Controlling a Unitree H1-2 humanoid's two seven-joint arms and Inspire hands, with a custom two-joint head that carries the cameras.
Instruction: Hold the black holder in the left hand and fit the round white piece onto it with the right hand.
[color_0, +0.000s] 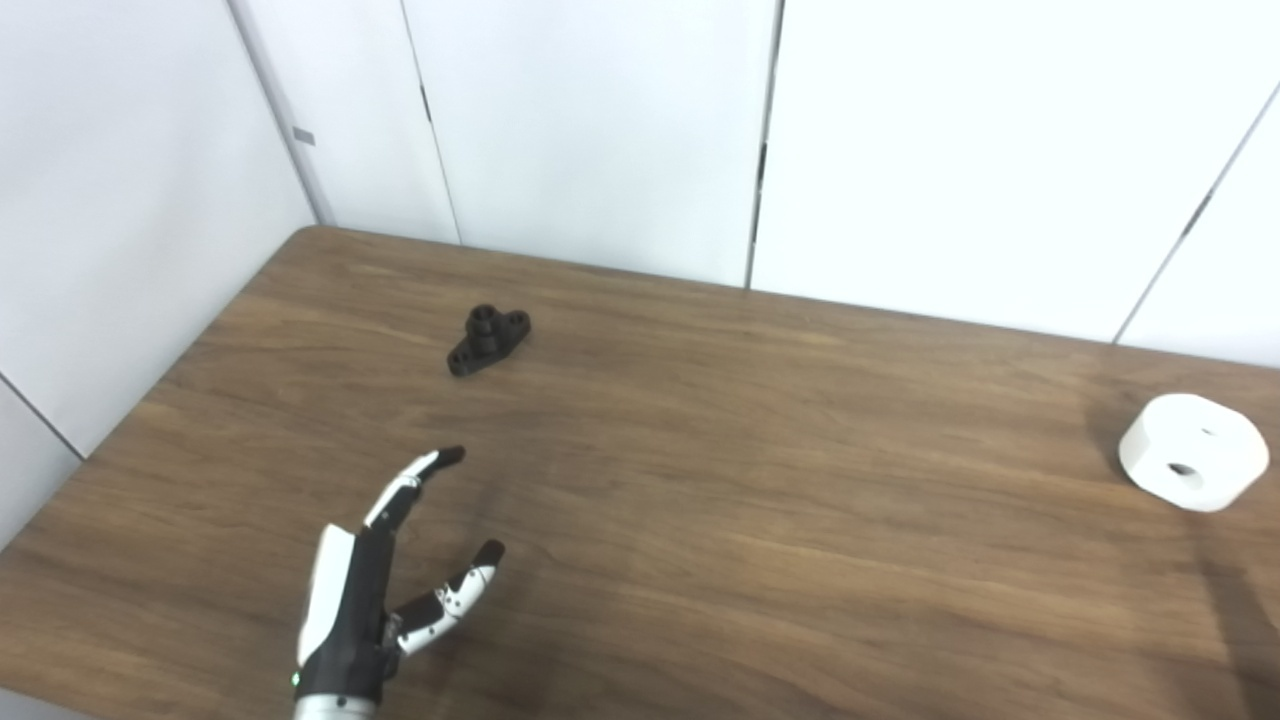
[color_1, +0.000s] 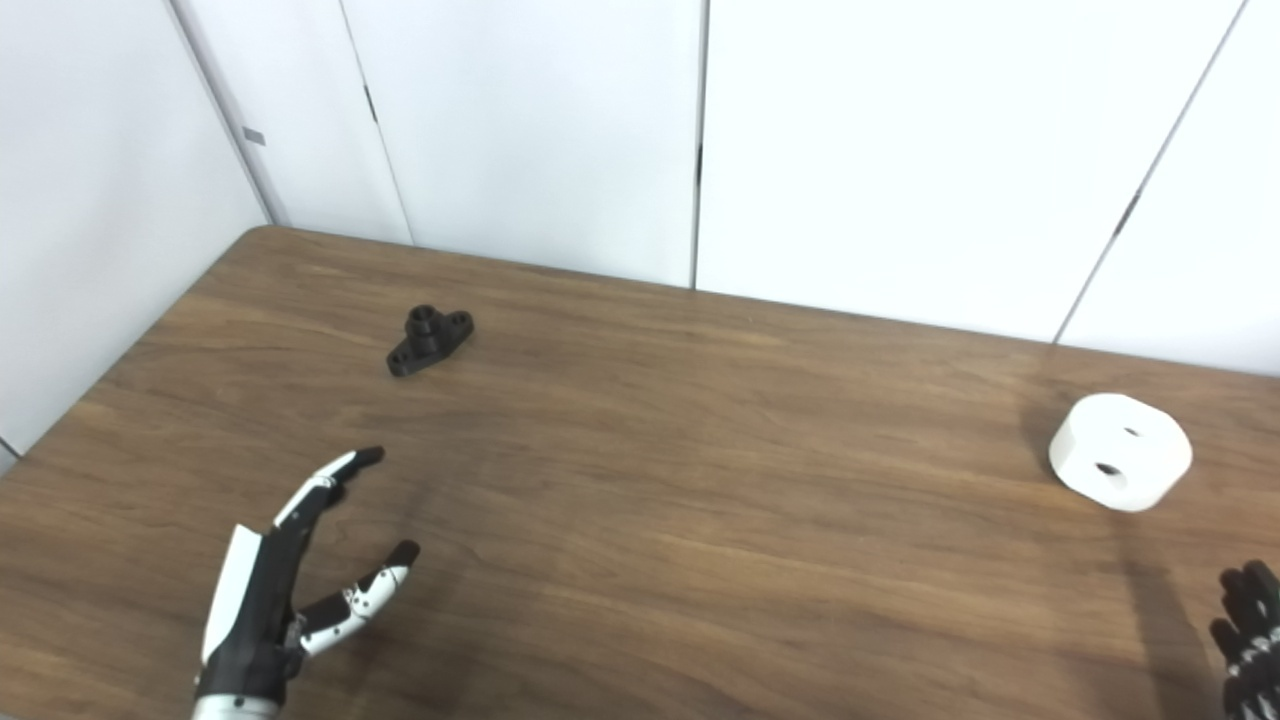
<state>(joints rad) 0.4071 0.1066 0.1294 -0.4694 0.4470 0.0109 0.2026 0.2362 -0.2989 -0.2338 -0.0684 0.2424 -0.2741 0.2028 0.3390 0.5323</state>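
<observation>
We saw our left hand (color_0: 375, 590) spread, empty, short of the black holder (color_0: 488, 340) lying far-left on the surface (color_0: 700, 480); small, rigid, probably light, best pinched across its flanges. White piece (color_0: 1192, 452) far right; right hand (color_1: 1248, 640) unclear

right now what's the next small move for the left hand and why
Probably reach the left hand forward to the black holder. The hand is open and empty, short of the holder, which lies untouched on the table, far from the round white piece.
</observation>
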